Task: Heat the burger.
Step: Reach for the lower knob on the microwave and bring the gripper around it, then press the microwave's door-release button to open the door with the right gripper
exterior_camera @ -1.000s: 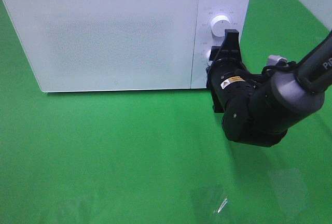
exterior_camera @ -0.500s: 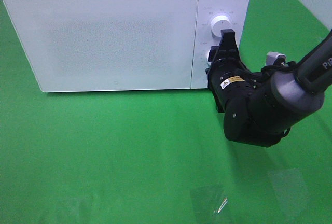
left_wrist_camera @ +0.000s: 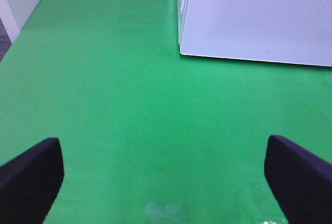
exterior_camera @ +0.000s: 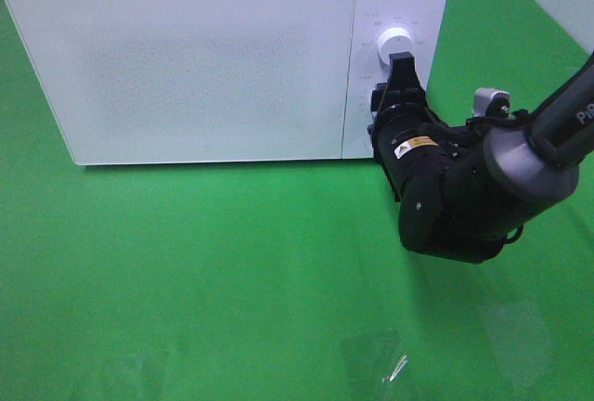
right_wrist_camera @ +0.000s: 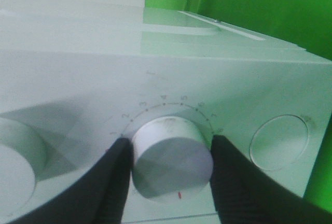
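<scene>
Roll of the wrist is the change in the high view. Against a second ago, the right gripper [exterior_camera: 400, 71] has turned. It now shows narrower and edge-on, just below the upper dial [exterior_camera: 395, 39]. It hides the lower dial here, and the left arm is out of frame.

In the left wrist view, the left gripper [left_wrist_camera: 166, 182] stands wide apart over the green cloth [left_wrist_camera: 114, 105] with nothing between its tips, which are cut off at the frame edges.

In the right wrist view, both fingers [right_wrist_camera: 111, 182] press the sides of the lower dial [right_wrist_camera: 171, 159], clamping it. The scale numbers around the dial are faint.

The burger shows in no view; the microwave door is shut and opaque, so I cannot tell where it is.
</scene>
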### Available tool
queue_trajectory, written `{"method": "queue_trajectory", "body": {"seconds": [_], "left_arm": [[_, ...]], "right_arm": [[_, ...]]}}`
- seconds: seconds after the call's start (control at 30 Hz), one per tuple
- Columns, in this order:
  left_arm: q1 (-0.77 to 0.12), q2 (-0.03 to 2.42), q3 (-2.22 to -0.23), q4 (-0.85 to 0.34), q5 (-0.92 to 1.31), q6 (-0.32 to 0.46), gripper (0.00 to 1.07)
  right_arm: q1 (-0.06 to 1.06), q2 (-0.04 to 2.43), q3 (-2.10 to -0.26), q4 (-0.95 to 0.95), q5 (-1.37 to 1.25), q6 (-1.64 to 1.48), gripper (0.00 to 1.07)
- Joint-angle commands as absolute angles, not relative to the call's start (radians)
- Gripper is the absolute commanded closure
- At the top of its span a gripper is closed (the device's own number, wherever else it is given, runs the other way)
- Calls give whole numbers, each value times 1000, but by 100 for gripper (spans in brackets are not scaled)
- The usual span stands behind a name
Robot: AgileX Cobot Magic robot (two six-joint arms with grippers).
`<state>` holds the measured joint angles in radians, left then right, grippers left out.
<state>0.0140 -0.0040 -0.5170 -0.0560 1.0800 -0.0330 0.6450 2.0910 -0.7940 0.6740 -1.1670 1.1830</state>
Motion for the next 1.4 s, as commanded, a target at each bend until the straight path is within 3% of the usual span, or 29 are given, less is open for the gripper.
{"method": "queue_trajectory", "body": {"seconds": [0.03,0.27,0.67,1.03,1.3,1.4], "left_arm": [[15,-21,-518,-57,1066,-29,6],[15,-21,-518,-57,1066,-29,6],[15,-21,-518,-57,1066,-29,6],[15,-21,-518,-57,1066,-29,6],[15,-21,-518,-57,1066,-29,6],[15,-21,-518,-57,1066,-29,6]], "right_arm": [[652,2071,-834,572,-1428,1156,64],[654,2064,-823,588,-1427,1117,62],[655,1980,-704,592,-1418,1059,33],[655,1799,-529,506,-1241,860,31],[653,1573,-487,418,-825,370,31],[653,1553,-487,416,-788,316,31]]}}
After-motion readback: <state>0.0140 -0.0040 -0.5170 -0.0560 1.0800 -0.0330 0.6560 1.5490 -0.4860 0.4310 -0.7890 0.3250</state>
